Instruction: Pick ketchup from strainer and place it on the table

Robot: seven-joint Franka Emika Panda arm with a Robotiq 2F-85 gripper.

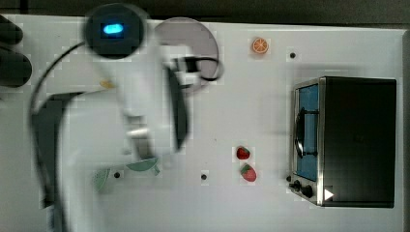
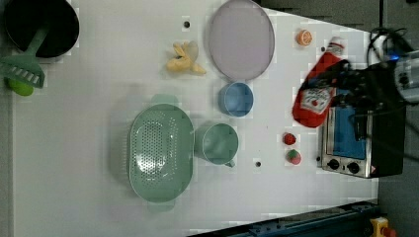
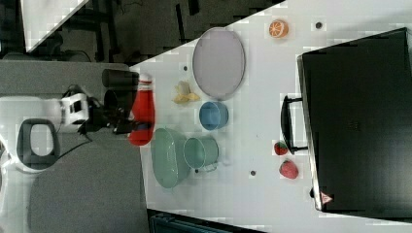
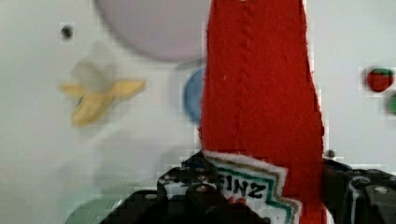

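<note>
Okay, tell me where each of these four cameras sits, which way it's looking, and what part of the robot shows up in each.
Top view: overhead, straight down; the white arm covers much of the table.
Left view: high, looking down on the empty strainer; gripper holds the ketchup aloft.
Right view: high on the opposite side; arm and gripper enter from the right view's left.
Wrist view: on the hand, along the ketchup toward the table.
Left and right views share the toaster oven, strawberries.

fingers (image 3: 127, 121) gripping ketchup (image 3: 143, 116), high above table

Bright, even light; blocky, soft frames; motion-blurred arm (image 1: 145, 92).
</note>
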